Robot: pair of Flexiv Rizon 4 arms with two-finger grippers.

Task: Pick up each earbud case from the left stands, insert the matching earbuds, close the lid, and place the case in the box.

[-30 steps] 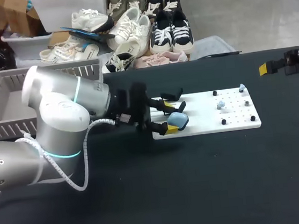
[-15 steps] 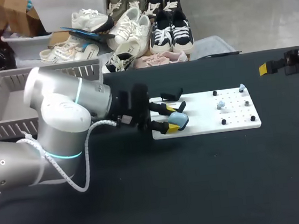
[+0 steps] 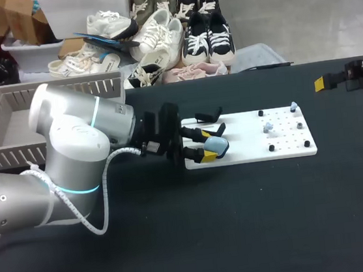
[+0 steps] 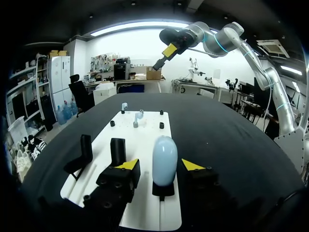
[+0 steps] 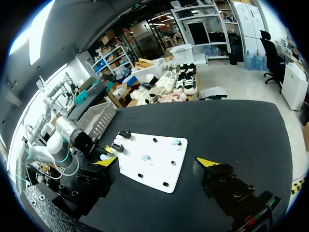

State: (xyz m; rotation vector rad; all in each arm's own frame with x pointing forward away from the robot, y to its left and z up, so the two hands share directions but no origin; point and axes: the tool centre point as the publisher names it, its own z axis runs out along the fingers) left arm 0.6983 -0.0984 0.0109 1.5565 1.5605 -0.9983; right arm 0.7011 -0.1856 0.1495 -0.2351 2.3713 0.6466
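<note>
Left gripper [image 3: 203,144]: at the left edge of the white board [image 3: 249,155], fingers apart, one on each side of the blue earbud case [image 4: 164,159], a thin gap showing on both sides in the wrist view. Case: upright on its black stand [image 4: 163,190] at the board's near left corner. Two more black stands [image 4: 118,151] just beside it. Earbuds [image 3: 269,126] on pegs at the board's right end. Right gripper [image 5: 158,164]: fingers wide apart, near the table's back right corner, well apart from the board. Grey basket [image 3: 10,129]: back left corner. Black tabletop [image 3: 245,234]: a broad stretch lies between board and near edge.
</note>
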